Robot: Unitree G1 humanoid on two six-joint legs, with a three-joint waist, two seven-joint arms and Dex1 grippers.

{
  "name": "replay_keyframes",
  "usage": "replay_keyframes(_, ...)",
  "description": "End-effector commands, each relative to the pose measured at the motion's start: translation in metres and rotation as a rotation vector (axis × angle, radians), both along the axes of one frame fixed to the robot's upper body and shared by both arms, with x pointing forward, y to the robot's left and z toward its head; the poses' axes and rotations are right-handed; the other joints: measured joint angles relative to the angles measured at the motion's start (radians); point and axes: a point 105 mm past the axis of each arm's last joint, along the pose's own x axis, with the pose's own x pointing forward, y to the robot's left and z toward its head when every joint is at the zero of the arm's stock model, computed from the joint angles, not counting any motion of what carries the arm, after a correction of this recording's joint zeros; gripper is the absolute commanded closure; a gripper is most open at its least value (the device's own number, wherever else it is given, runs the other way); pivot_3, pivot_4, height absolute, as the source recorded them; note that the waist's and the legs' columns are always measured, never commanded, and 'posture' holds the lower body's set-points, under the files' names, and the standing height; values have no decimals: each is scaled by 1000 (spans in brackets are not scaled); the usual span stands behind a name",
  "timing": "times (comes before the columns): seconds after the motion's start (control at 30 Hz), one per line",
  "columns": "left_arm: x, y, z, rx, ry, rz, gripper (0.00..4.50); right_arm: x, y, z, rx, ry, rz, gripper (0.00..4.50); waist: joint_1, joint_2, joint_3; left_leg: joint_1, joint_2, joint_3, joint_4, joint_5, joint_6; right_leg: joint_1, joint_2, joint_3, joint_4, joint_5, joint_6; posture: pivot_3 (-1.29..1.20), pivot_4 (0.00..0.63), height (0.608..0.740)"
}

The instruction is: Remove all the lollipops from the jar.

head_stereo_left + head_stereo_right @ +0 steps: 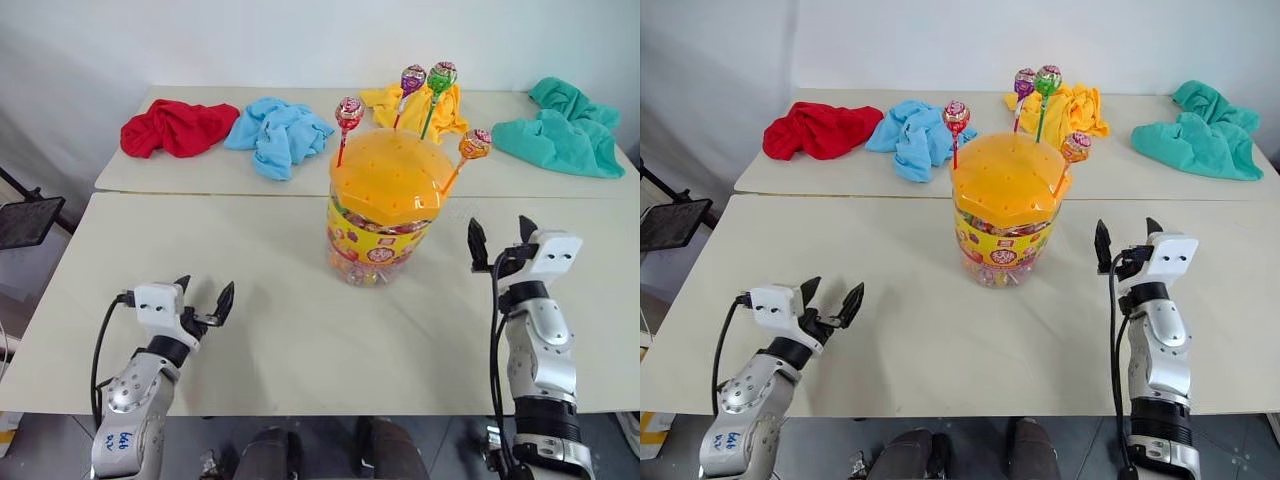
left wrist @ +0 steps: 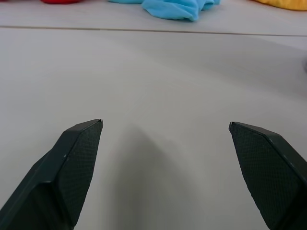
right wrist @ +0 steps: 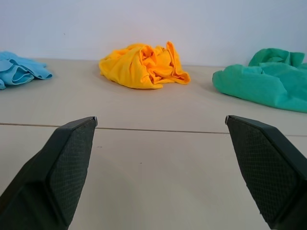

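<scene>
The jar (image 1: 384,212), a clear tub with a domed orange lid and a yellow candy label, stands upright mid-table. Several lollipops stick up from holes in its lid: a red-pink one (image 1: 349,111) at the left, a purple one (image 1: 412,77) and a green one (image 1: 442,74) at the back, an orange one (image 1: 475,144) at the right. My left gripper (image 1: 204,298) hovers open over the near-left table, well short of the jar. To the jar's right, my right gripper (image 1: 502,236) is open and empty, tilted slightly upward.
Crumpled cloths lie along the far table: red (image 1: 178,127), light blue (image 1: 277,133), yellow (image 3: 144,65) behind the jar, teal (image 1: 565,127) at the right. A seam (image 1: 200,193) divides the near table from the far one. A dark stand (image 1: 28,220) sits off the left edge.
</scene>
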Motion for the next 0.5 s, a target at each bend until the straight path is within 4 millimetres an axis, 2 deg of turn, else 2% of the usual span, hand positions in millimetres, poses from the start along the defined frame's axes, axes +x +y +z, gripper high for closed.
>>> replay_keyframes(0.03,-1,-1,13,21,-45,-45,28,-8,2,7,-48,-8,61,0,0,0,0,0,0,0,0,0,0,0,0,0,0,0,0,0,150,740)
replay_keyframes(0.2,-4,-2,45,-83,-163,-246,28,-42,10,22,-55,-44,265,0,2,1,0,0,0,-1,0,0,0,0,0,0,-1,0,0,0,150,740)
replay_keyframes(0.3,-2,-1,64,-127,-164,-419,28,-78,9,53,-29,-167,360,0,2,1,0,0,0,-1,0,0,0,1,0,0,0,0,0,0,150,740)
replay_keyframes(0.4,4,-13,99,-198,-143,-705,28,-119,15,86,-2,-266,477,0,13,2,1,0,1,-2,0,0,-1,0,1,-1,2,0,0,0,150,740)
replay_keyframes(0.5,15,-34,140,-247,-163,-972,28,-153,41,121,62,-406,630,0,24,1,0,1,0,-3,0,0,-1,1,1,-1,1,0,0,0,150,740)
